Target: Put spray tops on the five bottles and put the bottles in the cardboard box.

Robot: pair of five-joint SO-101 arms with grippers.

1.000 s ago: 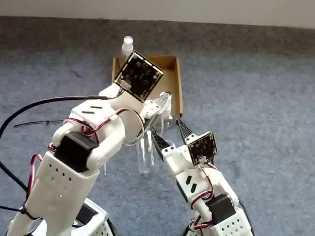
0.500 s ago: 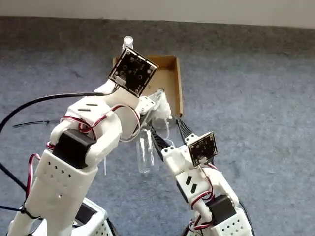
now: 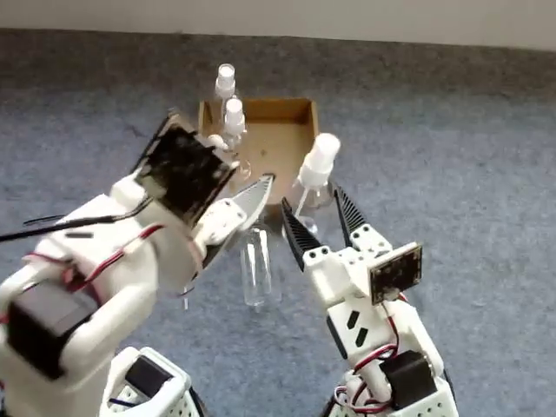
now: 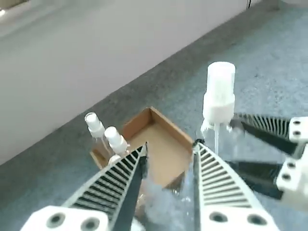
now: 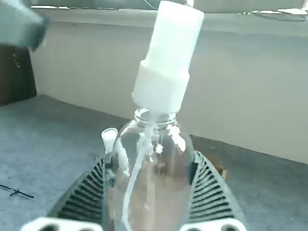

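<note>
My right gripper (image 3: 311, 200) (image 5: 154, 166) is shut on a clear bottle (image 5: 155, 173), held upright in front of the cardboard box (image 3: 304, 130) (image 4: 166, 144). A white spray top (image 3: 319, 162) (image 4: 220, 96) (image 5: 166, 62) sits tilted on the bottle's neck, its tube hanging inside. My left gripper (image 3: 254, 189) (image 4: 170, 146) is open beside it, to the left, with nothing gripped. Two bottles with spray tops stand in the box's far left corner.
A clear bottle without a top (image 3: 256, 271) rests on the grey carpet between the two arms, just below the left gripper. A black cable (image 3: 52, 219) trails on the left. Open carpet lies to the right of the box.
My left gripper has drawn back toward the left, uncovering the box and capped bottles. The right gripper with its bottle shifted slightly right.
</note>
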